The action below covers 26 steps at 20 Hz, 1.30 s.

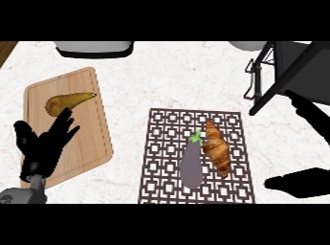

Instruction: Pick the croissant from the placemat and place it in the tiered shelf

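Croissant (217, 147) — on the placemat (167, 182), long axis running near-to-far, touching an eggplant (191, 165) on its left. Tiered shelf (294, 62) at far right; pear (67, 102) on cutting board (90, 143). Left hand (44, 143) fingers spread over the board; right hand (315, 143) spread wide beside the mat — both holding nothing.

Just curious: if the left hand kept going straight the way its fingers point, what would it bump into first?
Probably the pear on the cutting board: the left hand points up toward it, fingers open. Its height above the board is unclear.

counter (167, 76): marble | cutting board (90, 143) left | placemat (167, 191) centre | tiered shelf (294, 62) right
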{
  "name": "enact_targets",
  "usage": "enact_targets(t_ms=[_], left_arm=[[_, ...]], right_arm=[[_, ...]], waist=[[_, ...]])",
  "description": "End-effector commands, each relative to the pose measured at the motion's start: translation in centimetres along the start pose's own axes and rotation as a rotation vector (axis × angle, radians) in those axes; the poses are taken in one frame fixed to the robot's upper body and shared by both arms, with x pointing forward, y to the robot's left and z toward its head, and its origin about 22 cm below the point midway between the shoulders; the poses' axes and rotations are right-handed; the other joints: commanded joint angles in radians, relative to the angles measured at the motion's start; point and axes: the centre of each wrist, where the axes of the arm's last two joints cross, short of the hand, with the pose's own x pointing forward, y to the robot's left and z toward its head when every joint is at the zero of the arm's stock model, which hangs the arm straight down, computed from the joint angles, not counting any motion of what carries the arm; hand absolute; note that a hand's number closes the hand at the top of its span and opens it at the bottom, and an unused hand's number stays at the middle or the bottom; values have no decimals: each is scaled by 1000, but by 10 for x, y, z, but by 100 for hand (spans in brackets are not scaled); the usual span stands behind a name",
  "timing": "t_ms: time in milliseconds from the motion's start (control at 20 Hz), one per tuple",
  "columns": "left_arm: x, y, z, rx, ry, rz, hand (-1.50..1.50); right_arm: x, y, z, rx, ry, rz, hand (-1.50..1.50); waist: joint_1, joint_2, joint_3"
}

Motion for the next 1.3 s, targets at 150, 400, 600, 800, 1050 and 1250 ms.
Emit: enact_targets(t_ms=[150,400,600,800,1050,1250], left_arm=[[-21,-12,-1,-32,79,-3,0],[-7,-1,-8,-20,79,2,0],[-23,-7,1,-6,102,-1,0],[-4,1,-3,-11,104,1,0],[-15,16,-2,-7,82,0,0],[-12,-5,-3,6,91,11,0]], right_arm=[[36,34,-35,-32,161,104,-150],[53,64,-34,54,190,185,-150],[60,71,-38,80,221,229,-150],[63,96,-41,50,276,224,-150],[40,113,-56,7,301,273,-150],[60,121,-46,16,295,270,-150]], waist=[[13,13,-11],[-5,9,-10],[-10,8,-10],[-14,6,-10],[-14,9,-10],[-15,6,-9]])
